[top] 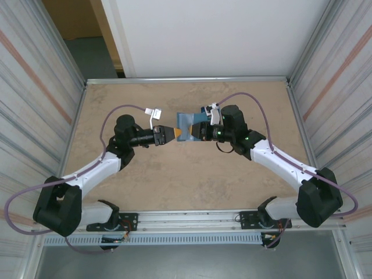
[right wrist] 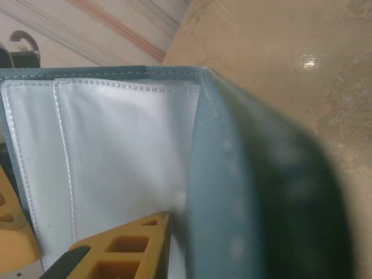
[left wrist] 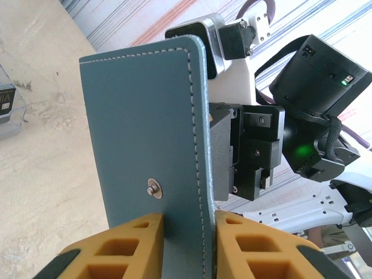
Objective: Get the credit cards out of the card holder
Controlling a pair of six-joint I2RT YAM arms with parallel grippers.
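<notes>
A small clear stand [left wrist: 9,107] sits on the desk [top: 192,186], close by the right end effector. At mid-desk the card holder [top: 186,127] is held upright and open between both arms. The left end effector [top: 172,133] pinches its outer flap. The right end effector [top: 200,132] sits narrow against the inner pockets; whether it grips cannot be told. The desk is beige and marbled, with ribbed metal walls [top: 35,70] and a white back panel [top: 215,35].

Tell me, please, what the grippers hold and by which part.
The card holder: left gripper clamps one flap's stitched edge; right gripper is at the inner pockets, but whether it grips cannot be told.
</notes>
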